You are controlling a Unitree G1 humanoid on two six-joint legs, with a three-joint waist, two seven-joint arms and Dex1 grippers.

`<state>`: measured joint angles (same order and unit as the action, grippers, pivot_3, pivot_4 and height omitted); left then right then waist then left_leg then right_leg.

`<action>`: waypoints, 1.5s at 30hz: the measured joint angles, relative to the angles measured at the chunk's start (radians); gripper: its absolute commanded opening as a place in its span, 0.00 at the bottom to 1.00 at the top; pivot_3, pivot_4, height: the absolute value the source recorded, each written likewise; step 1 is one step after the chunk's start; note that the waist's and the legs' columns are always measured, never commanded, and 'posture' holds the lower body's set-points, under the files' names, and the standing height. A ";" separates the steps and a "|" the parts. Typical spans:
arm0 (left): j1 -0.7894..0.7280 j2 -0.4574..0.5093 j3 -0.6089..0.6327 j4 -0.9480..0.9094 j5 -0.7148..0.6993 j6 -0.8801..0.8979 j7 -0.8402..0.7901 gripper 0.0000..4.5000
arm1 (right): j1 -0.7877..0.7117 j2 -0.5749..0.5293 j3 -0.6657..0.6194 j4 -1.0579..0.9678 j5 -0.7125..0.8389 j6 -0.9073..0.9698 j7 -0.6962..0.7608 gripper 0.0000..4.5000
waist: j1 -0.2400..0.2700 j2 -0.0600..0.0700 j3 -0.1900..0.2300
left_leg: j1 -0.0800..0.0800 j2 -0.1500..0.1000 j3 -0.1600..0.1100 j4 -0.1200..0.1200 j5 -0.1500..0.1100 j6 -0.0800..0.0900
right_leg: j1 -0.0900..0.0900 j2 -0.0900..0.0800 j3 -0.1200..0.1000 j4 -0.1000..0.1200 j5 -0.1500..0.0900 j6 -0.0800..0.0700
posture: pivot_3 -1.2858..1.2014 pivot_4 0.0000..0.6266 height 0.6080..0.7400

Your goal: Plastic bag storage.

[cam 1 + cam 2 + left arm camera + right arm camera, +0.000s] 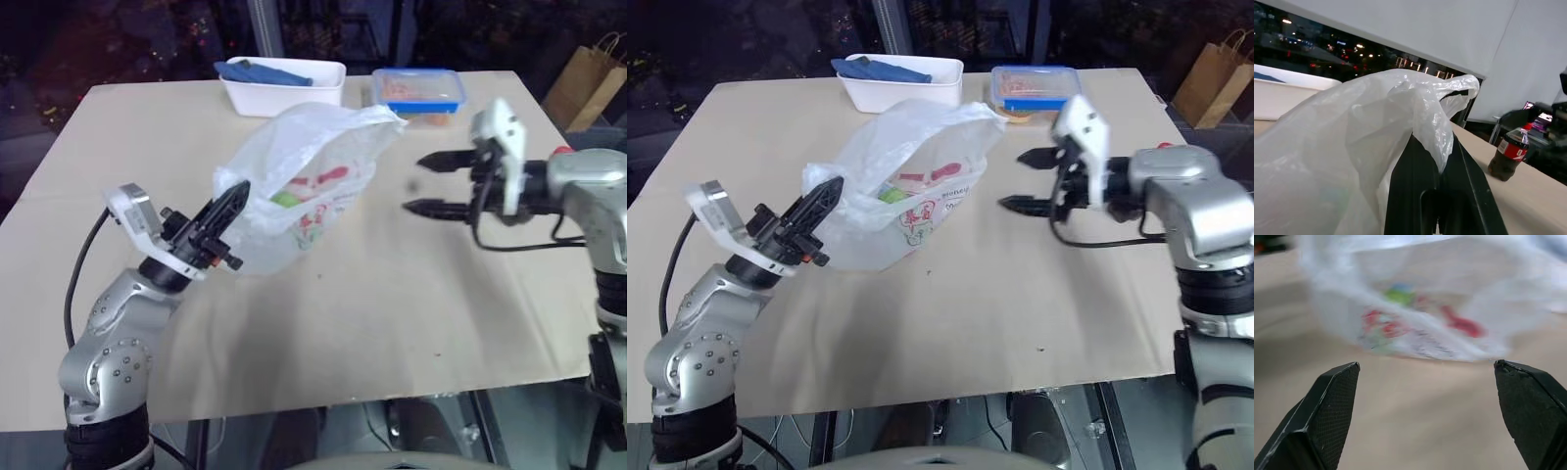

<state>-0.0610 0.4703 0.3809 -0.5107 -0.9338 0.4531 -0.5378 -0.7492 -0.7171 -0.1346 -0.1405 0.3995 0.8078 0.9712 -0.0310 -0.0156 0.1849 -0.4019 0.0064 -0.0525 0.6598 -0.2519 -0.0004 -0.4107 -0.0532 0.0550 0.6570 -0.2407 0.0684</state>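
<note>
The plastic bag (pixel 299 176) is thin, translucent white and crinkly, with red and green print on its side; it stands puffed up on the middle of the table. My left gripper (pixel 233 201) is shut on the bag's left edge and holds it raised. From the left wrist, the film (pixel 1425 122) drapes over the closed black fingers (pixel 1415 196). My right gripper (pixel 419 184) hovers to the right of the bag, apart from it, open and holding nothing. Its wrist view looks between the two spread fingertips (pixel 1327 401) at the printed bag (pixel 1420 333).
A beige table (pixel 323 323) carries everything. At its far edge stand a white rectangular tub (pixel 284 86) with a blue item inside and a blue-lidded clear box (pixel 419 91). A cola bottle (pixel 1508 156) stands on the table. A paper bag stands beyond the right corner.
</note>
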 measured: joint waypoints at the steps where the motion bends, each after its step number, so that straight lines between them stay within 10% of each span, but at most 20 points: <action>1: 0.006 0.000 -0.004 -0.011 0.000 0.000 0.001 0.00 | 0.000 0.000 -0.062 0.040 -0.021 -0.050 -0.066 0.98 | 0.001 0.000 0.000 | 0.000 0.000 0.000 0.000 0.000 0.000 | 0.000 0.000 0.000 0.000 0.000 0.000 | 0.52 0.24 1.00; 22: 0.040 -0.001 -0.062 -0.033 0.029 -0.007 -0.004 0.00 | 0.138 0.061 -0.144 0.445 -0.123 -0.217 -0.382 0.98 | -0.010 -0.001 -0.001 | 0.003 0.002 0.005 -0.001 0.000 0.000 | 0.000 0.003 0.007 0.001 0.000 0.000 | 0.52 0.24 1.00; 26: 0.040 0.003 -0.069 -0.033 0.030 -0.009 -0.007 0.00 | 0.116 0.076 -0.155 0.473 -0.100 -0.206 -0.405 0.70 | -0.009 0.000 0.000 | 0.003 0.002 0.005 -0.001 0.000 0.000 | 0.000 0.003 0.007 0.001 0.000 0.000 | 0.52 0.24 1.00; 32: 0.049 0.009 -0.068 -0.033 0.030 -0.014 -0.007 0.00 | 0.111 0.078 -0.147 0.465 -0.080 -0.192 -0.392 0.69 | -0.010 0.000 0.000 | 0.003 0.002 0.006 -0.001 0.000 0.000 | 0.000 0.003 0.007 0.001 0.000 0.000 | 0.52 0.24 1.00; 39: 0.060 0.008 -0.076 -0.051 0.033 -0.023 -0.004 0.00 | -0.094 0.323 -0.131 0.210 0.188 0.111 -0.433 0.69 | -0.035 0.003 0.002 | 0.003 0.005 0.007 -0.002 0.000 0.000 | -0.004 0.007 0.010 0.004 0.000 0.000 | 0.52 0.24 1.00; 45: 0.057 -0.021 -0.075 -0.060 0.027 -0.027 0.027 0.00 | -0.222 0.753 -0.154 0.200 0.391 0.216 -0.641 0.69 | -0.030 0.002 0.001 | 0.002 0.004 0.006 -0.002 0.000 0.000 | -0.004 0.005 0.009 0.003 0.000 0.000 | 0.52 0.24 1.00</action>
<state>-0.0035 0.4496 0.3059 -0.5711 -0.9073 0.4261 -0.5110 -0.9709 0.0361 -0.2884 0.0597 0.7900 1.0236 0.3302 -0.0611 -0.0131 0.1859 -0.3999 0.0106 -0.0468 0.6575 -0.2519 -0.0003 -0.4148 -0.0479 0.0636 0.6600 -0.2407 0.0680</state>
